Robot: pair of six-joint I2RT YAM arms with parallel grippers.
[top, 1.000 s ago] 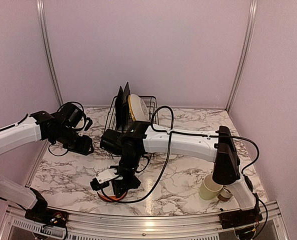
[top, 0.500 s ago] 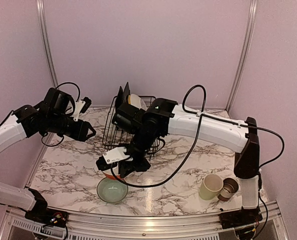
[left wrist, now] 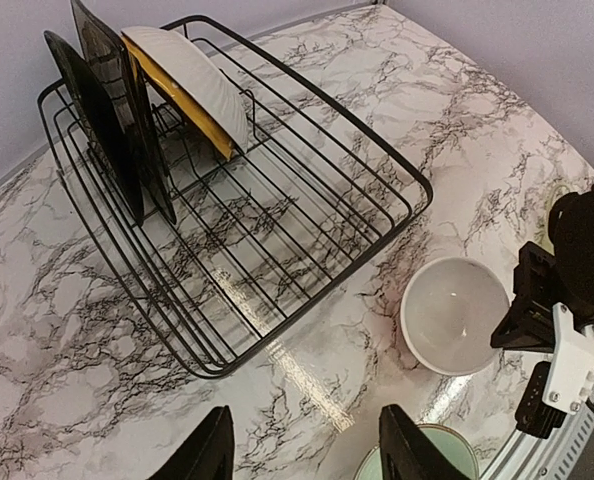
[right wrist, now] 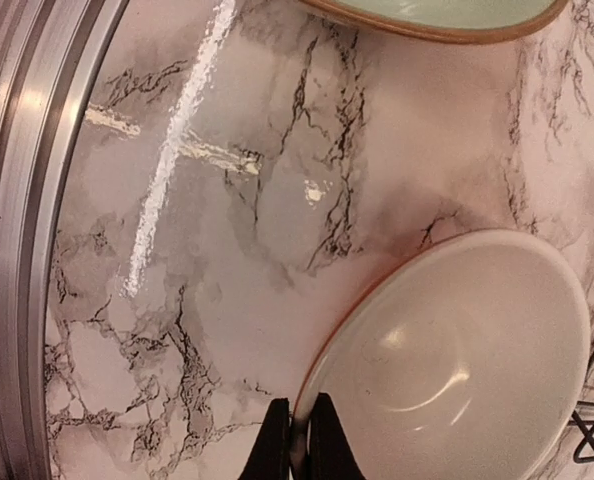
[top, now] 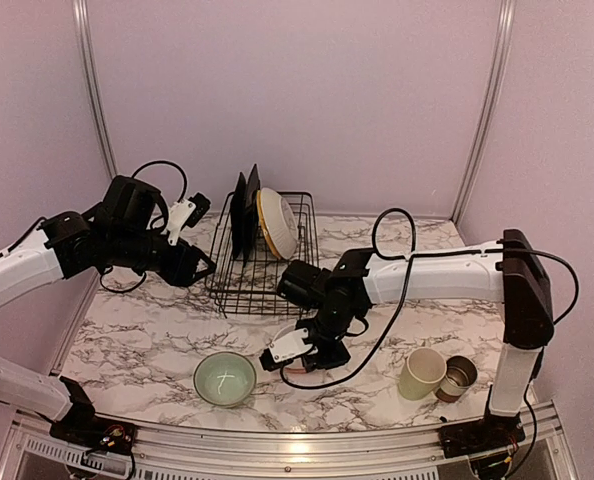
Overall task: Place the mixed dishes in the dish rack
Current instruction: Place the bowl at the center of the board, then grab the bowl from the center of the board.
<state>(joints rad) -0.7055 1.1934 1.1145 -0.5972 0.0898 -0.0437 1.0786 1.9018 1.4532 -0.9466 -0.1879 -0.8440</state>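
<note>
A marble-patterned counter (top: 377,390) stands between plain lilac walls (top: 297,90). On it, at 5 o'clock from the dish rack (left wrist: 277,230) and near its front corner, is the white bowl (left wrist: 455,315). The right gripper (right wrist: 299,435) is closed on the bowl's rim, one finger inside and one outside. I cannot tell if the bowl rests on the counter or hangs just above it.

A pale green bowl (top: 225,379) with an orange-brown outside sits at 8 o'clock from the white bowl, close to it but apart. The rack is at 11 o'clock from the white bowl, in the middle of the counter toward the back wall. Inside the rack, two black plates (left wrist: 107,110) stand upright at its left end. The yellow plate (left wrist: 187,85) leans just beside them, another white bowl leans against it, and the other slots of the rack hold nothing.

The left gripper (left wrist: 302,460) hangs above the counter at 9 o'clock from the rack. Its fingers are half open with nothing between them.

Well apart, at 3 to 4 o'clock from the white bowl, the pale mug (top: 420,373) stands upright. The small cup (top: 459,375) is just beside it at 3 o'clock.
</note>
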